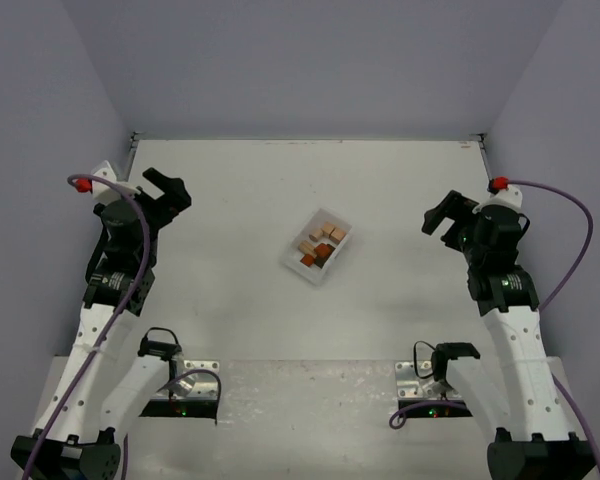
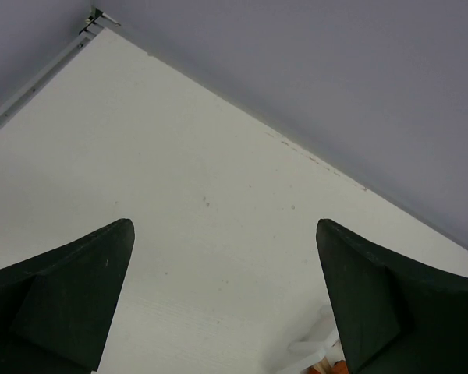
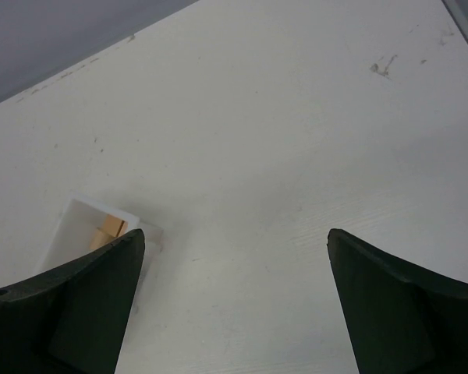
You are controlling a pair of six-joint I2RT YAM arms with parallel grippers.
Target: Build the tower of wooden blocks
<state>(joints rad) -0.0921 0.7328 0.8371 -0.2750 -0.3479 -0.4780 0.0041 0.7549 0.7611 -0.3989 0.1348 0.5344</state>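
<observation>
Wooden blocks (image 1: 322, 245): loose, heaped inside white tray (image 1: 292, 266). Left gripper (image 1: 168, 186), right gripper (image 1: 438, 213): jaws spread wide, holding nothing, well apart from tray.

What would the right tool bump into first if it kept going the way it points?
Probably the bare table: the open right tool frames only white tabletop. The white tray holding wood blocks lies off to the side of that line, though depth is hard to judge.
</observation>
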